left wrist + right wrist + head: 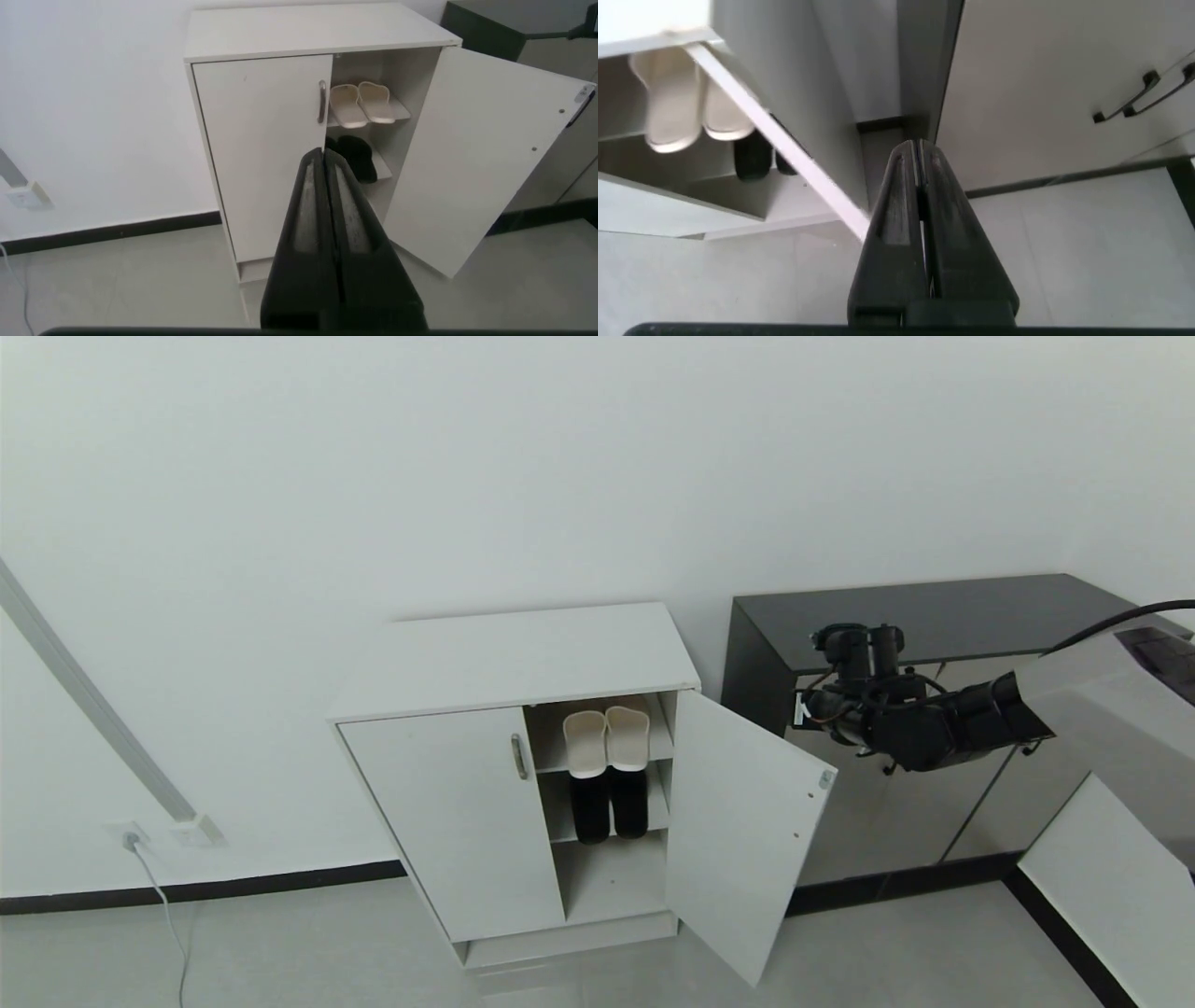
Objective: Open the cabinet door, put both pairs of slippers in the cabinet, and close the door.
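The white cabinet [509,658] stands against the wall, its left door shut and its right door [747,831] swung open. A pair of white slippers [605,739] lies on the upper shelf, with a pair of black slippers [609,805] on the shelf below. My right gripper [810,707] hangs to the right of the open door at the height of its top edge, shut on nothing [921,149]. In the right wrist view the door's edge [775,140] passes beside it. My left gripper [324,157] is shut and empty, held out in front of the cabinet [262,140], well short of it.
A dark sideboard [934,616] with pale fronts and dark handles [1144,89] stands right beside the white cabinet. A wall socket with a cable [131,840] sits low on the wall at the left. Bare floor lies before the cabinet.
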